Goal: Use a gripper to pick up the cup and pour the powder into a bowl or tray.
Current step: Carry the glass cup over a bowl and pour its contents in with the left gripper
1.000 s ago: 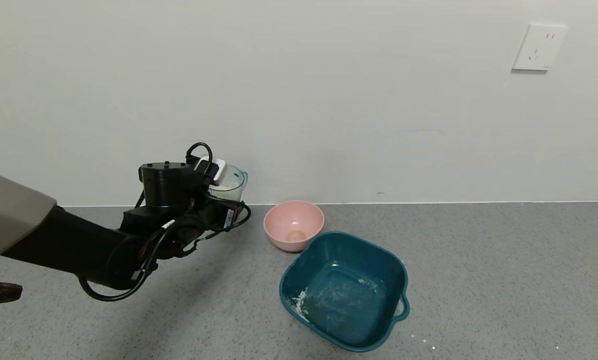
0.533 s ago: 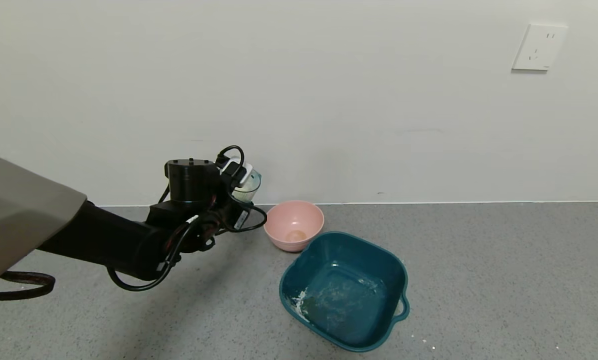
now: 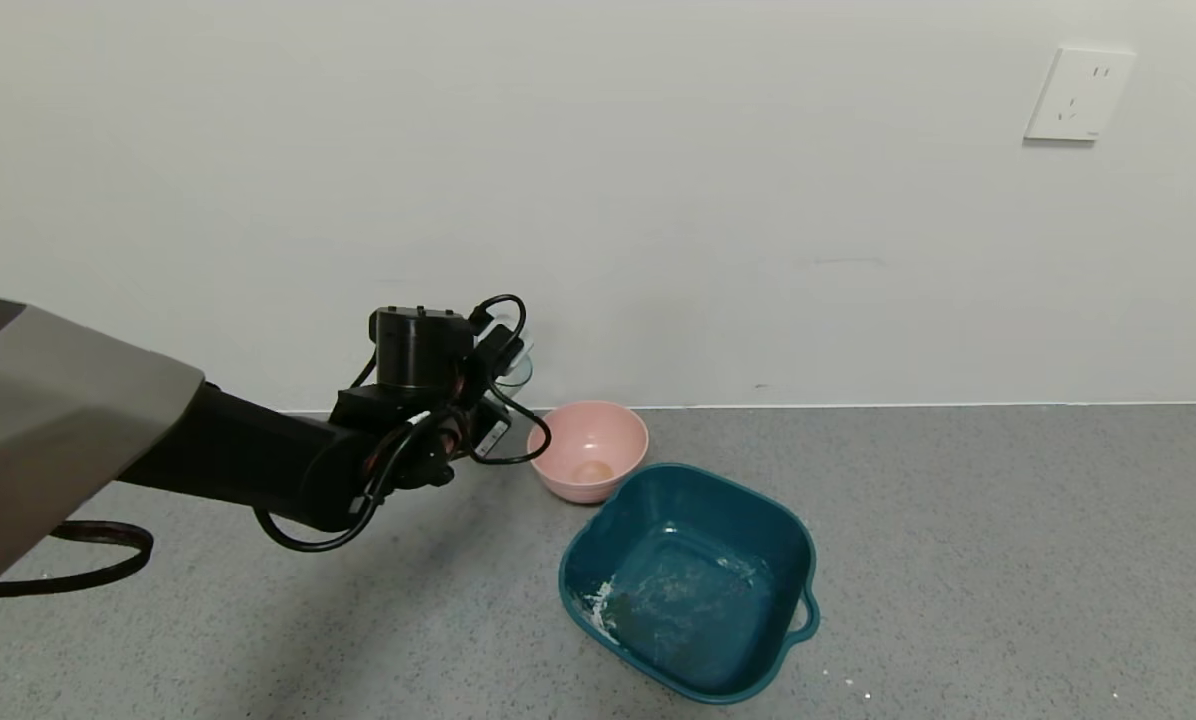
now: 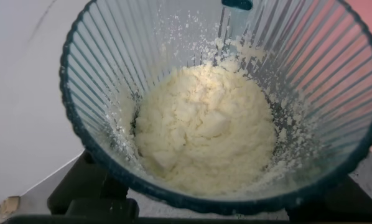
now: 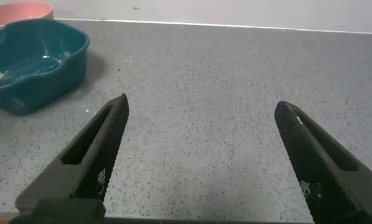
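My left gripper is shut on the ribbed pale teal cup and holds it tilted towards the pink bowl in the air, just left of the pink bowl, near the wall. Most of the cup is hidden behind the wrist in the head view. The left wrist view looks straight into the cup, which holds a heap of white powder. The pink bowl stands on the grey counter and looks empty of powder. My right gripper is open and empty over bare counter, out of the head view.
A large dark teal square tub with powder smears stands in front of the pink bowl; it also shows in the right wrist view. A white wall socket is at the upper right. The wall runs close behind the bowl.
My left arm has carried the cup to the right, from a little left of the pink bowl to just beside its left rim. The cup has begun to tip to the right, towards the bowl. Bowl and tub have not moved.
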Tool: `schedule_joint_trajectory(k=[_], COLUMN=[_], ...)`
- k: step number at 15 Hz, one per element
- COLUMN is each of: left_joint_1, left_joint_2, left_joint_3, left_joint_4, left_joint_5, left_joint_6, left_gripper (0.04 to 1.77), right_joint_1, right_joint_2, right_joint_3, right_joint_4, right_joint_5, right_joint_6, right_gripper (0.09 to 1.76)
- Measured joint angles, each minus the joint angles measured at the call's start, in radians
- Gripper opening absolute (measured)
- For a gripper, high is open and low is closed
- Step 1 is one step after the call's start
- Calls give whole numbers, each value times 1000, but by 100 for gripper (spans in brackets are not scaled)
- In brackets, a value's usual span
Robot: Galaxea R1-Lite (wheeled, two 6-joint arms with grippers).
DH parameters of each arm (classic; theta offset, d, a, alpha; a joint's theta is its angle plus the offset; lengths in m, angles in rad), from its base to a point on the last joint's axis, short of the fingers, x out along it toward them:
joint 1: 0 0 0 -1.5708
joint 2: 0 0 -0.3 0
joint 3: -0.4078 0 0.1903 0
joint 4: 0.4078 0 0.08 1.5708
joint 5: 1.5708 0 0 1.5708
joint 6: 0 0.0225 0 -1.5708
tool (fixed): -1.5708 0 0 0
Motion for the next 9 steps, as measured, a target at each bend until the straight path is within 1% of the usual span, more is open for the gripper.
schedule_joint_trajectory(k=[2,7,9], left_joint_1=[-23,-67,-77], left_joint_2=[5,53,70], left_joint_3=[-30,-99,-109], left_joint_4=[29,22,23], left_joint_5=[21,136,160], left_joint_6=[25,132,167], left_gripper=[130,130,130], right_joint_1=[0,0,0], right_joint_2=[0,0,0], right_joint_3=[0,0,0], right_joint_4=[0,0,0], right_joint_5=[0,0,0], right_joint_6=[0,0,0], right_gripper=[171,171,171])
